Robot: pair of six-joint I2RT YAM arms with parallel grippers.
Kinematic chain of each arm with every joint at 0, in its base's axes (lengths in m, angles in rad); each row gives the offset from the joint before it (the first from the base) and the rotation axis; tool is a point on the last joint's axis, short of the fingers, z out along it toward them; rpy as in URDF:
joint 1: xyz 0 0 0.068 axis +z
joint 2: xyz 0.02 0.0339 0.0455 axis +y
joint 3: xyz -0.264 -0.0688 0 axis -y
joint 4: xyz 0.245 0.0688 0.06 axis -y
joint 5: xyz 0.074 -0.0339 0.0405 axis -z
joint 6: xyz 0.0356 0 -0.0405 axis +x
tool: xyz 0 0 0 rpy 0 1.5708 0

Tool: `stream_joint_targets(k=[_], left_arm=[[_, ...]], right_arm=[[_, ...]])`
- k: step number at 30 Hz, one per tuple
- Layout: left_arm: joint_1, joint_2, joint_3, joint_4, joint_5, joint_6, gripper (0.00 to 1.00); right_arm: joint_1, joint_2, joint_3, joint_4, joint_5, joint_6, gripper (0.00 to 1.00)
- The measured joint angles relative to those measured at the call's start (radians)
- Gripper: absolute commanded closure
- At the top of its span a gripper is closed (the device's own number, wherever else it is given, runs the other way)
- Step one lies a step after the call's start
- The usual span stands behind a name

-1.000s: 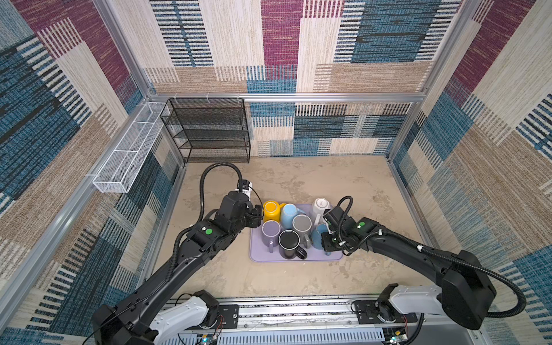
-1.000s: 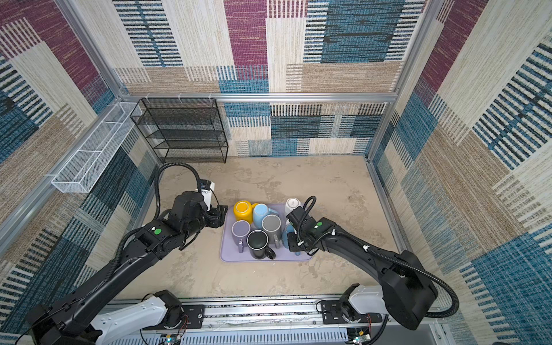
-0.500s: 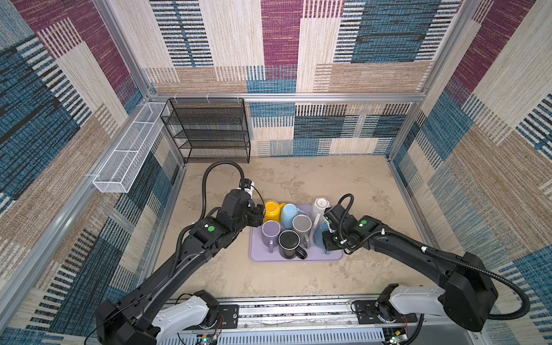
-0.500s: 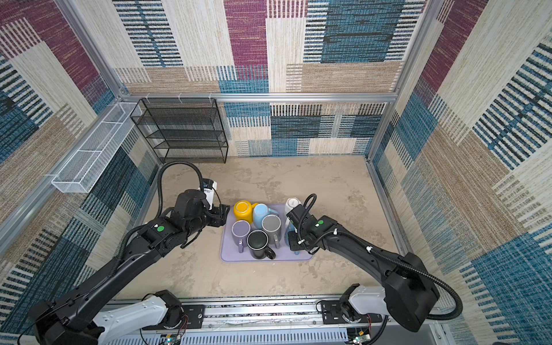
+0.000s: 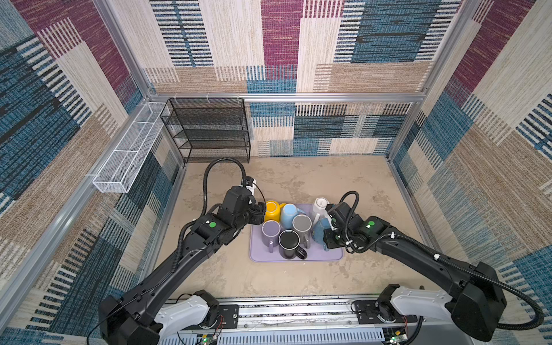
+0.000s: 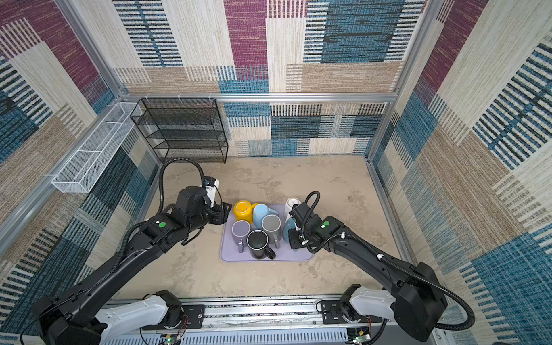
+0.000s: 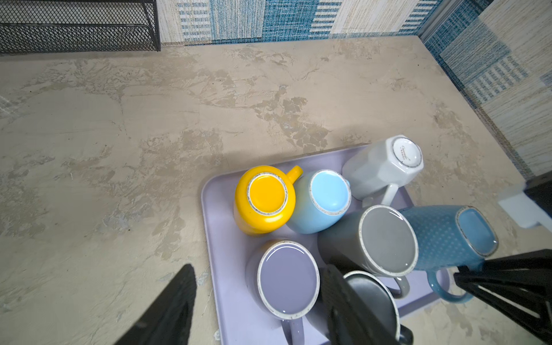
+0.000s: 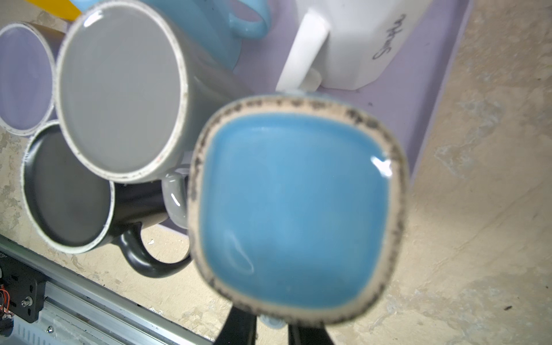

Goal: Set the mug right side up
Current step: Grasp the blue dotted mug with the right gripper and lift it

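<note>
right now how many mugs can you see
7. Far row of the tray: yellow mug, light blue mug, white mug. Middle: lilac mug, grey mug, dotted blue mug, tilted. Nearest the robot: black mug. None seems hidden.

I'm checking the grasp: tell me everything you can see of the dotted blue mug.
The blue mug looks like glazed ceramic, its wall covered in small dots. Its squarish base, blue-glazed inside a bare speckled ring, faces up and it tilts, so it is not yet upright. It is at the side of the tray nearest the right arm, beside the grey mug. The right gripper is shut on its handle. Whether its rim touches the tray is hidden.
</note>
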Motion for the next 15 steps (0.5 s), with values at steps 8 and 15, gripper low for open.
stream_joint_targets(k=[8, 15], left_arm=[[0.003, -0.002, 0.001, -0.001, 0.025, 0.0, 0.36], [0.029, 0.014, 0.053, -0.03, 0.039, 0.001, 0.36]], right_arm=[[0.0, -0.015, -0.016, 0.008, -0.01, -0.018, 1.0], [0.0, -0.05, 0.042, -0.011, 0.019, -0.033, 1.0]])
